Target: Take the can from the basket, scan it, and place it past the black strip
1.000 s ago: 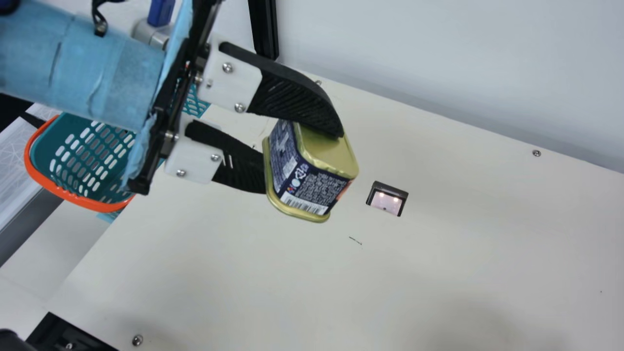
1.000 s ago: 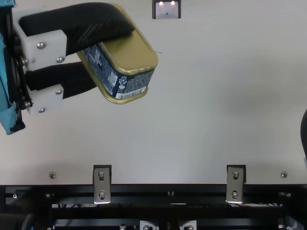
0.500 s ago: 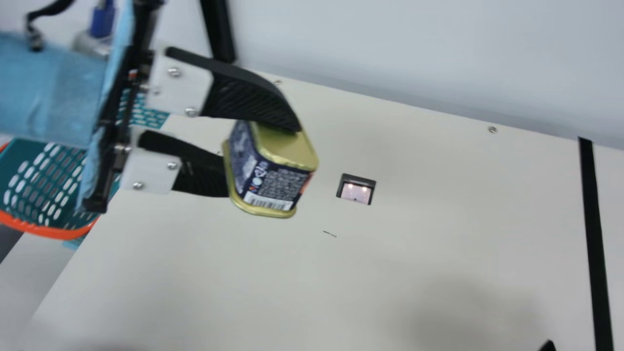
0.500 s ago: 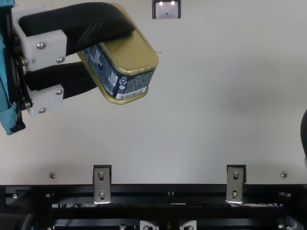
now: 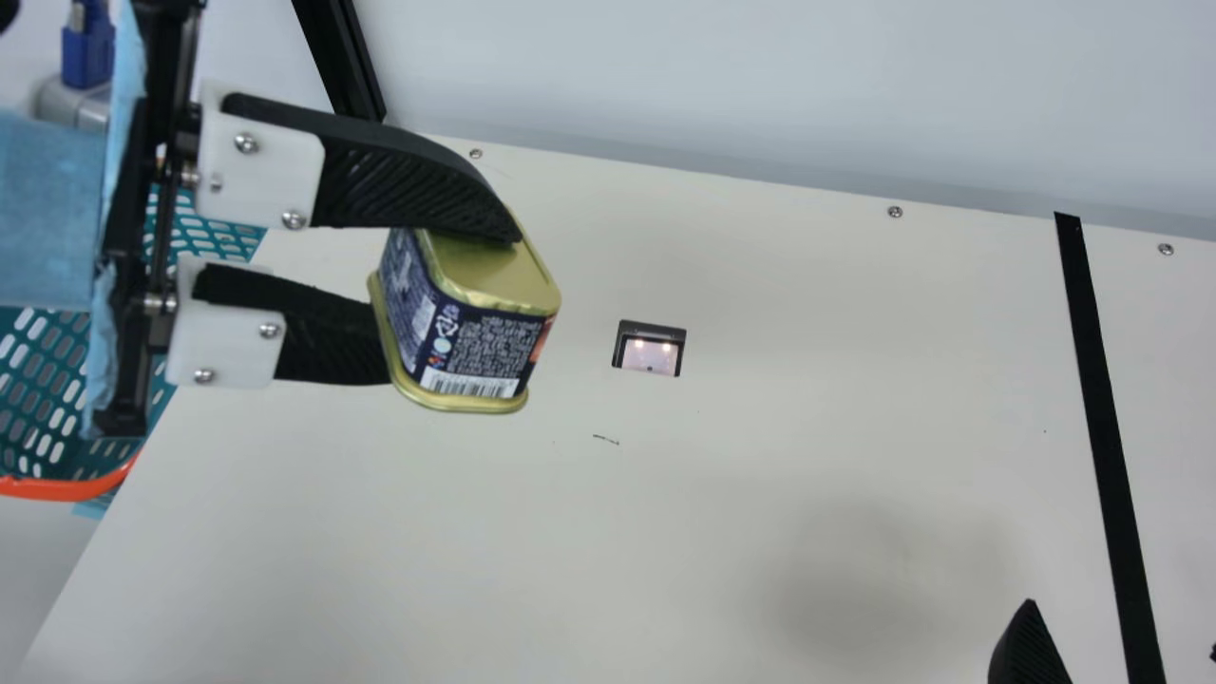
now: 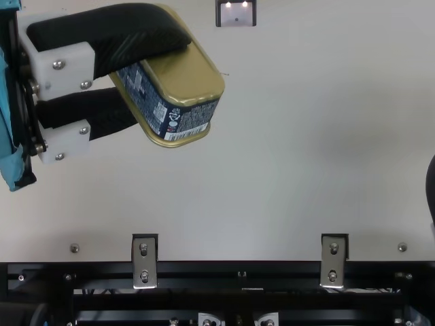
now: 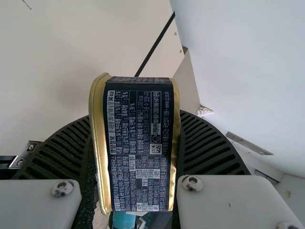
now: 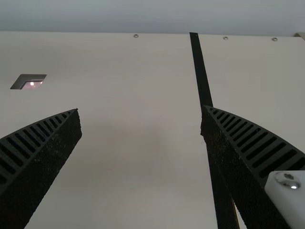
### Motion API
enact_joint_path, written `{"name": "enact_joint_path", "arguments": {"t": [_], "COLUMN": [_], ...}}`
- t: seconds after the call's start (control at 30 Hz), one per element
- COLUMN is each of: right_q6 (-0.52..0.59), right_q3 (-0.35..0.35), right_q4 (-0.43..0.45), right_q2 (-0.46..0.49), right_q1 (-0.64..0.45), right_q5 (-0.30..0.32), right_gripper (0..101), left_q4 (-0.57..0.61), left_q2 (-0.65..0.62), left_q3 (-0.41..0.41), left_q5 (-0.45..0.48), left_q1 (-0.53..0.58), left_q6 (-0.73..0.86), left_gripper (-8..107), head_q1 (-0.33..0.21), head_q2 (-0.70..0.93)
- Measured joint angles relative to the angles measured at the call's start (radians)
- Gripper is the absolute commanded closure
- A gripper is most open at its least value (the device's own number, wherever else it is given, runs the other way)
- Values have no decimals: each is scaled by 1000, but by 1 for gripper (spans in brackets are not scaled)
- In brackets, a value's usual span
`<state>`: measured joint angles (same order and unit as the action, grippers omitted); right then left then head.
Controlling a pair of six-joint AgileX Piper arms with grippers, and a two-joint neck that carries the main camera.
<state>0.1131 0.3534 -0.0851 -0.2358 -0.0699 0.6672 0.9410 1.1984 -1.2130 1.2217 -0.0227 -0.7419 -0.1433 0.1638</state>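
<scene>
Canned food, partway through checkout: the can is out of the basket and held above the worktop, clamped between the two fingers of the left end effector. It is to the left of the scanner window, apart from it. The taking is done. Whether the scan has registered cannot be told; the barcode faces the near side rather than down at the window, so scanning is probably left to do. Placing certainly is: the black strip runs from near to far on the right, and the can is well left of it. The right end effector has its fingers wide apart, nothing between them, and may be meant to take the can over.

The can is a squat block with rounded corners, tilted, its shiny gold metal ending in a raised lip. A dark blue label, densely printed in white, wraps its sides. The gripping fingers are matte black, curved and ribbed, on smooth white mounts. The basket is teal plastic pierced with oblong slots, with an orange rim. The worktop is flat, smooth and cream, dotted with round screws; the scanner window, lit by two small lights, is a dark-framed rectangle.
</scene>
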Motion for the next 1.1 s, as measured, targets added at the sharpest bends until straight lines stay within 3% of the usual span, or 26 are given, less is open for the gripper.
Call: {"name": "enact_joint_path", "arguments": {"t": [0.87, 1.1], "right_q6": [0, 0], "right_q3": [0, 0], "right_q4": [0, 0], "right_q2": [0, 0], "right_q1": [0, 0], "right_q5": [0, 0], "right_gripper": [0, 0], "left_q4": [48, 38], "left_q2": [2, 7], "left_q3": [21, 40], "left_q5": [-4, -75], "left_q1": [10, 24], "left_q6": [9, 82], "left_gripper": [89, 89], "head_q1": [0, 0], "head_q2": [0, 0]}}
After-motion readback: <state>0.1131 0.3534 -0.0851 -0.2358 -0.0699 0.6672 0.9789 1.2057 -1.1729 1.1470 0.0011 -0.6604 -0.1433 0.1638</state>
